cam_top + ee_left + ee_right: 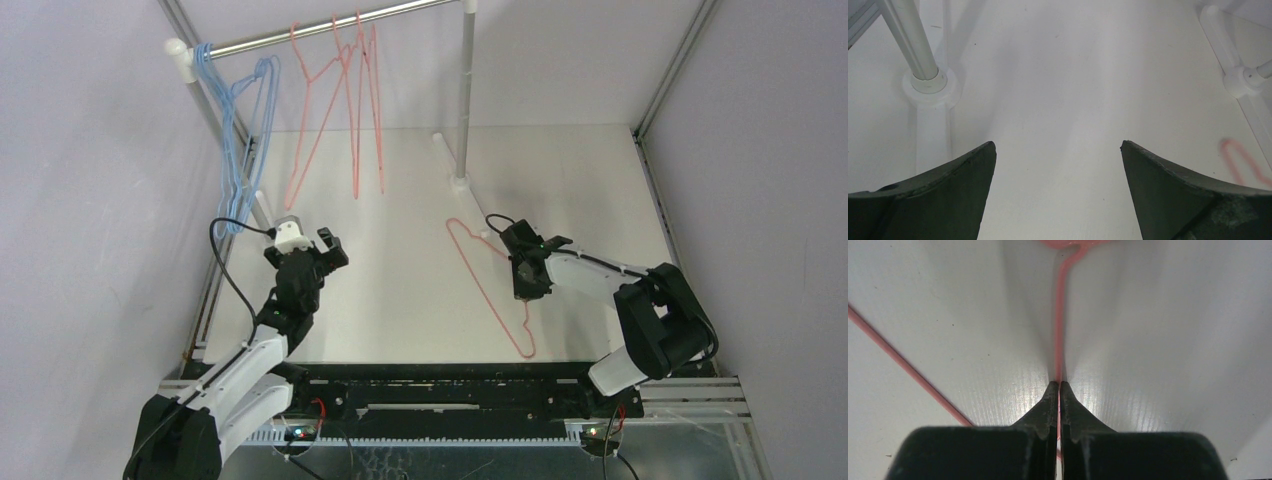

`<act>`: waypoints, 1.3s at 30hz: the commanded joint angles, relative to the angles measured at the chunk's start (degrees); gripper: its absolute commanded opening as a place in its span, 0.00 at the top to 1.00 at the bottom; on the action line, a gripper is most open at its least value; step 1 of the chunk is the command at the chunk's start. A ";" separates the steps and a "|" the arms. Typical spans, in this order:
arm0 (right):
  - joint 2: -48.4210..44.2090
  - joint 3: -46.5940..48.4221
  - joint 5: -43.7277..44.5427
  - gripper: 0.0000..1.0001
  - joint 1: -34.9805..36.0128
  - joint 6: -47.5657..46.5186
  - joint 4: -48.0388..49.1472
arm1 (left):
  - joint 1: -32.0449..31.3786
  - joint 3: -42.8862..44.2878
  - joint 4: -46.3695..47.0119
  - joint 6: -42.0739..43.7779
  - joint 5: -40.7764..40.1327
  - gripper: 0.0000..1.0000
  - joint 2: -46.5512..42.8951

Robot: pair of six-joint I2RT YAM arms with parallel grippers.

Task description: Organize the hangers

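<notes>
Wire, thin and springy by the look of it: the pink hanger (487, 292) lies flat on the table (400, 300), right of middle, stretched from near the right post (465, 100) toward the near edge. Light, surely, but likely to flex and swing from one pinch, and smooth wire may twist between the pads. Right gripper (1058, 385) is clamped tight on a straight run, a bend just ahead of the tips. Left gripper (1057, 145) hangs empty by the left post (923, 50), jaws wide apart. On the rail (330, 25), blue hangers (240, 150) bunch at the left end, pink hangers (355, 110) beside them. Slick white surface, plain walls close on both sides.
</notes>
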 commanded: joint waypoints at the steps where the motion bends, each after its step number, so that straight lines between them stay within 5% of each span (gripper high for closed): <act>1: 2.37 0.31 0.88 1.00 1.79 0.30 -1.06 | 0.33 -1.46 2.37 -0.70 -0.83 0.01 -1.17; 14: -13.48 1.54 -2.05 1.00 15.53 3.73 1.90 | 0.33 -1.41 2.39 -0.60 -0.64 0.01 -1.00; 24: -17.00 -0.68 -2.36 1.00 15.48 5.46 5.67 | -1.57 -1.00 2.65 -2.55 5.45 0.13 0.02; 25: -16.86 -1.17 -1.82 0.95 15.34 5.98 5.63 | -2.39 -0.94 2.49 -3.25 5.49 0.14 -0.13; 26: -16.92 -1.73 -0.62 0.71 15.29 6.79 5.22 | -3.55 -0.88 2.55 -3.62 5.43 0.14 -0.14; 28: -16.90 -2.54 1.57 0.42 14.96 7.07 4.22 | -6.86 -0.56 2.34 -3.46 3.78 0.14 0.23; 34: -14.93 -5.71 -4.27 0.34 12.83 6.59 6.22 | -8.94 -0.17 1.73 -4.09 1.45 0.13 1.31; 35: -14.79 -6.50 -4.26 0.29 13.39 7.20 6.57 | -8.90 -0.34 1.76 -4.12 1.33 0.13 1.06; 36: -14.78 -7.26 -3.81 0.12 14.26 8.02 6.85 | -8.98 -0.58 1.77 -4.17 1.17 0.13 0.82; 39: -13.73 -8.26 -2.03 0.06 17.28 10.36 6.46 | -8.92 -1.24 1.81 -4.05 0.55 0.13 0.46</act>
